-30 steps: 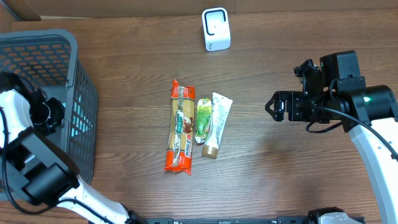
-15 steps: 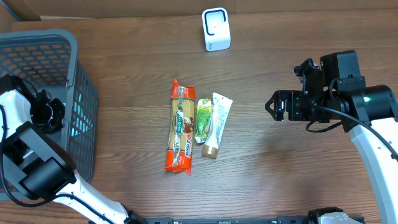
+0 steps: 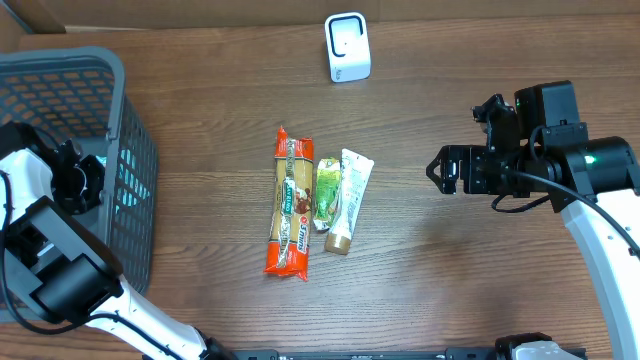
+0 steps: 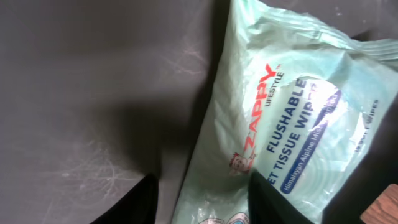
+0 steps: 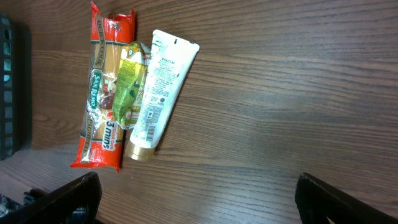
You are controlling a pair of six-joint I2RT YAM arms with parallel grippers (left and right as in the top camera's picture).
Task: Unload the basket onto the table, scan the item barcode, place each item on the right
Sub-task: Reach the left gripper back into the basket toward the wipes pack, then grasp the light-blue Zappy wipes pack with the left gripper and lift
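Spreading under everything is the brown wood desk (image 3: 450, 280), with a dark grey mesh basket (image 3: 130, 150) standing at its left edge. Inside that basket the left gripper (image 4: 202, 199) points down at a pale green wipes pack (image 4: 292, 112) lying on the basket floor. One dark finger sits beside the pack's edge, the other over its printed face, but whether they pinch it cannot be told. Over the right side of the desk the right gripper (image 3: 438, 171) hangs released, jaws spread wide with nothing between them. In the middle an orange pasta packet (image 3: 289, 205) lies lengthwise. A white tube (image 3: 348, 200) lies just to its right, gold cap toward the near edge, with a green sachet (image 3: 326, 192) lying between the two and touching both. A small white scanner (image 3: 347, 47) stands at the far edge.
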